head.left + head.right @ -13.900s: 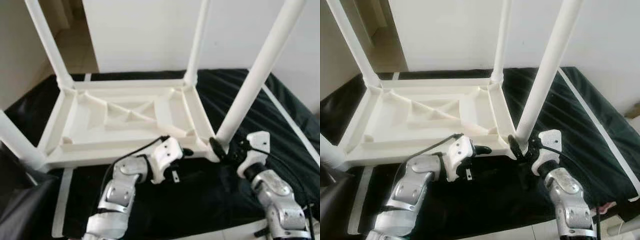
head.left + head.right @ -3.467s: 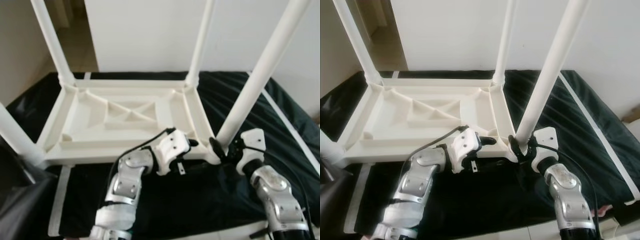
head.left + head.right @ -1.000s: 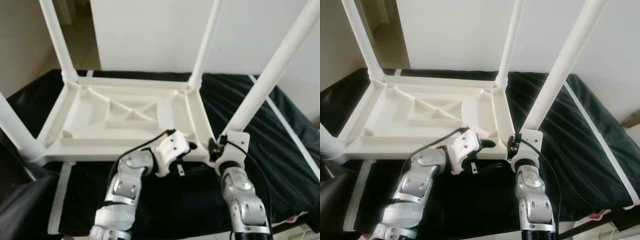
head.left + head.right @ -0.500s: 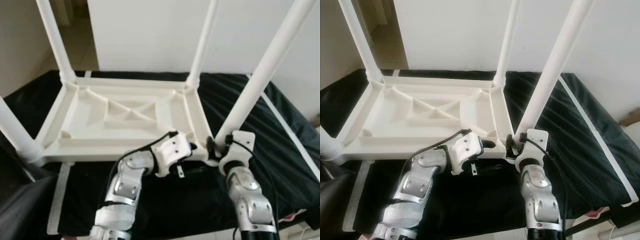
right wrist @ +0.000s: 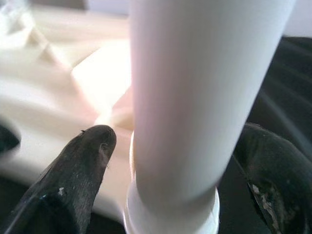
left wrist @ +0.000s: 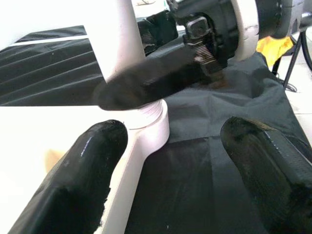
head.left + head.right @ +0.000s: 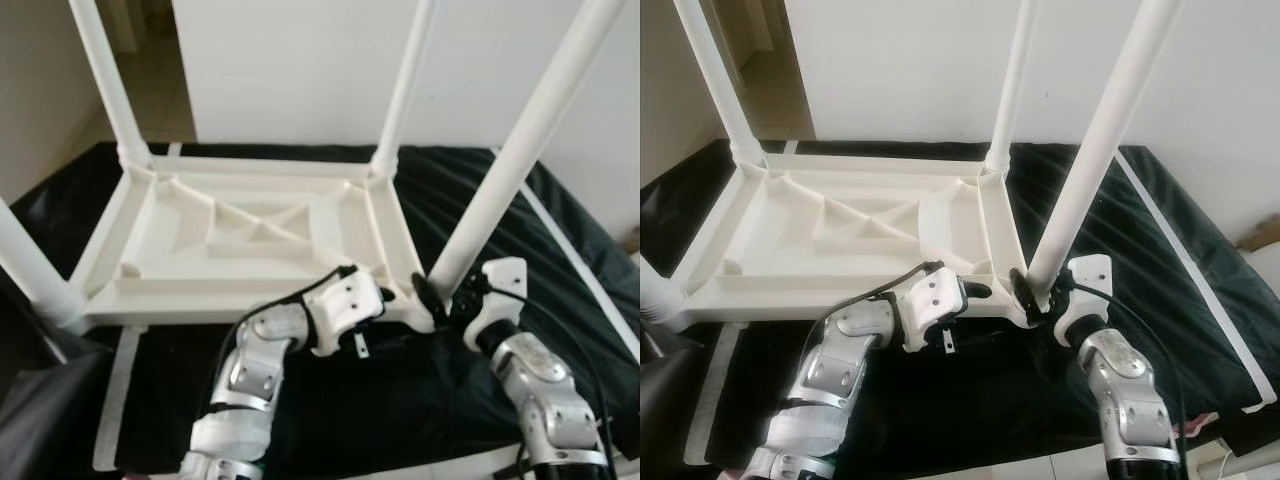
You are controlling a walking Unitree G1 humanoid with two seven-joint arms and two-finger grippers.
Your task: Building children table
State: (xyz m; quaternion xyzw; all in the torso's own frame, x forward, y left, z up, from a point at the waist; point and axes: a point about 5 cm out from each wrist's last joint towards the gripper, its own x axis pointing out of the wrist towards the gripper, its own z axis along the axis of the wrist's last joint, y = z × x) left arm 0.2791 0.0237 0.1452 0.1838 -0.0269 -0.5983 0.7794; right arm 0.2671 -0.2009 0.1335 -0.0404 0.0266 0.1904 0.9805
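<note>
A white plastic children's table (image 7: 250, 235) lies upside down on a black cloth, all its legs pointing up. My right gripper (image 7: 435, 295) is open around the base of the near right leg (image 7: 510, 170), where it meets the corner socket. In the right wrist view the leg (image 5: 195, 87) stands between the two black fingers (image 5: 83, 161). My left gripper (image 7: 380, 300) rests open at the table's near rim, just left of that corner. In the left wrist view its fingers (image 6: 87, 170) straddle the rim beside the leg's socket (image 6: 146, 117).
The black cloth (image 7: 470, 200) covers a raised work table, with white tape stripes (image 7: 120, 400) along its left and right sides. A white wall (image 7: 300, 60) stands close behind. A doorway (image 7: 150, 60) opens at the back left. A dark bulky thing (image 7: 40, 420) sits near left.
My right forearm has swung out to the right around the leg base, with the gripper still around the leg. The left arm and the table have stayed put.
</note>
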